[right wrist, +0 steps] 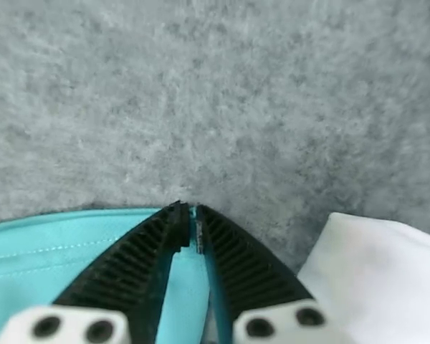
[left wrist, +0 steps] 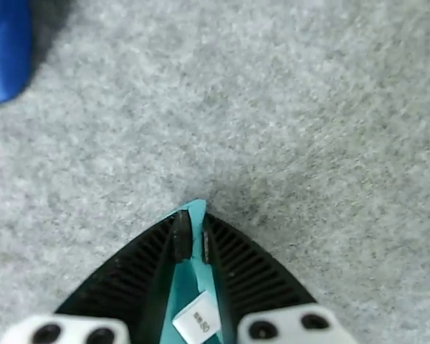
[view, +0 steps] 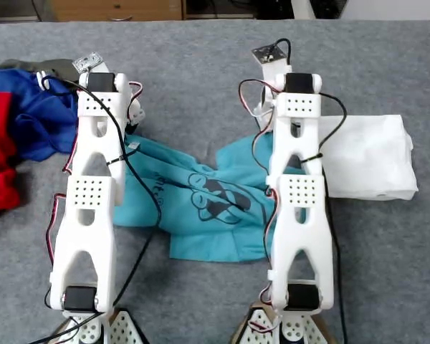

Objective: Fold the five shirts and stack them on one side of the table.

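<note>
A teal shirt (view: 201, 204) with a dark print lies crumpled on the grey table between my two arms. My left gripper (left wrist: 191, 223) is shut on an edge of the teal shirt (left wrist: 188, 276), and a white label hangs between its fingers. My right gripper (right wrist: 189, 217) is shut on another edge of the teal shirt (right wrist: 72, 247). A folded white shirt (view: 369, 158) lies at the right side of the table, also seen close by as the white shirt (right wrist: 376, 276). A blue shirt (view: 32, 107) and a red shirt (view: 0, 154) are heaped at the far left.
The grey felt table (view: 201, 79) has bare room behind both arms. A blue fold (left wrist: 7, 50) shows at the edge of the left wrist view. Wooden furniture (view: 115, 8) stands beyond the table's far edge.
</note>
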`<state>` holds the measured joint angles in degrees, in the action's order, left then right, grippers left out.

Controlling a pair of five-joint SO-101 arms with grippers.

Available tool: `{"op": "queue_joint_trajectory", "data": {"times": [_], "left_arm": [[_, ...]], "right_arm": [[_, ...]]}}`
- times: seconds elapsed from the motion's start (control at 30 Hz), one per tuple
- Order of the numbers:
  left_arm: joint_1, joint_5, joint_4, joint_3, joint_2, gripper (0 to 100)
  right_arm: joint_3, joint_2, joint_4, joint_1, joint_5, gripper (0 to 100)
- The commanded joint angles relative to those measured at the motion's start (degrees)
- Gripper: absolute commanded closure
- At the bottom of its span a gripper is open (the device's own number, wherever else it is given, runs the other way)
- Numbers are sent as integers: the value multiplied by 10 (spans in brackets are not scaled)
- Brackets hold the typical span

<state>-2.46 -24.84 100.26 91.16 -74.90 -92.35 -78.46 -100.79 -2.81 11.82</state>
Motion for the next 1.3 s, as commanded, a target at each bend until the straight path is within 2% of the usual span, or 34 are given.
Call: {"op": "queue_joint_trajectory", "data": {"times": [0.0,0.13,0.27,0.7,1.0,1.13,1.27], "left_arm": [[-28,33,5,48,36,980],[-59,65,7,47,87,980],[-66,108,7,22,194,980],[-67,188,7,-228,639,980],[-67,199,5,-375,965,980],[-68,199,5,-416,1047,980],[-68,197,5,-444,1094,980]], "right_arm": [[-32,89,-12,-30,-4,996],[-32,170,-15,-30,-33,996],[-32,283,-9,-40,-32,996],[-30,632,-4,-45,-7,996],[-29,787,-5,-61,-7,996],[-7,825,-4,-65,-7,996],[23,858,21,-112,-7,996]]}}
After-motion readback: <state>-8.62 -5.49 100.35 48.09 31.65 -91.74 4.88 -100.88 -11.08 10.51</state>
